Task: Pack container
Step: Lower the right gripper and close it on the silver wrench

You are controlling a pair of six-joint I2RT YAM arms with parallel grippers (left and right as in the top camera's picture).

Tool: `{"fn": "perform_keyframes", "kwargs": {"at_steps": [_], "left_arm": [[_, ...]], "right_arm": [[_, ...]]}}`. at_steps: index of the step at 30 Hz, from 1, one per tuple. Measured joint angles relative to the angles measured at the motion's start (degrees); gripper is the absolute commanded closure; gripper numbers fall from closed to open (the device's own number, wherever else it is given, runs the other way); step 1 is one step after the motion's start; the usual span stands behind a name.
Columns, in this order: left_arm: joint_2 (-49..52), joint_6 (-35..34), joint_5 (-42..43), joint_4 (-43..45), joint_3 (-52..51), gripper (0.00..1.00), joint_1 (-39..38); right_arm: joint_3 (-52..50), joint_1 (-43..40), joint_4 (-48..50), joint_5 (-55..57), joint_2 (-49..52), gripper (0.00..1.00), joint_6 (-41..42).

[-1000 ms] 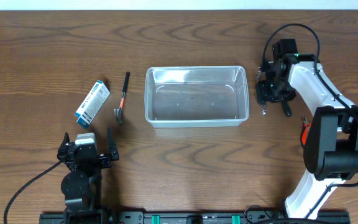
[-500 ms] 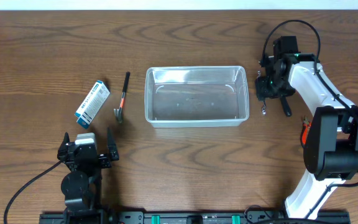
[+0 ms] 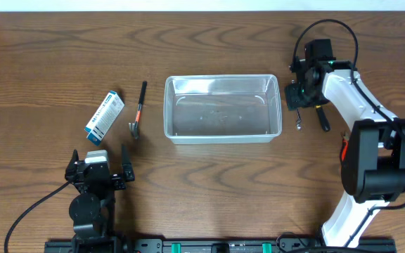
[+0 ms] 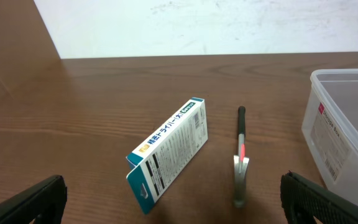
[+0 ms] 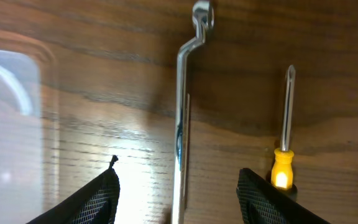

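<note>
The clear plastic container stands empty at mid-table; its corner shows in the right wrist view and its side in the left wrist view. My right gripper is open just right of the container, above a silver wrench. In the right wrist view the wrench lies on the table between the open fingers. A black-handled screwdriver with a yellow collar lies beside it, also seen overhead. My left gripper is open and empty at the front left.
A white-and-blue cardboard box and a small hammer lie left of the container; both show in the left wrist view, the box and the hammer. A red-handled item lies partly hidden by the right arm.
My right gripper has shifted a little toward the far side, staying open over the wrench. The left arm and the objects have not moved.
</note>
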Motion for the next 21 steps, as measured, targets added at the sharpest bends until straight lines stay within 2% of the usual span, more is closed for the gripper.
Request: {"fn": "perform_keyframes", "kwargs": {"at_steps": [11, 15, 21], "left_arm": [[0.0, 0.0, 0.0, 0.0, 0.0, 0.02, 0.0], [0.0, 0.0, 0.0, 0.0, 0.0, 0.02, 0.0], [0.0, 0.0, 0.0, 0.0, 0.0, 0.02, 0.0]], "right_arm": [[0.8, -0.1, -0.3, -0.2, 5.2, 0.4, 0.2], [0.9, -0.1, -0.4, -0.7, 5.3, 0.55, 0.3], [1.0, -0.1, -0.4, -1.2, 5.4, 0.66, 0.7]]}}
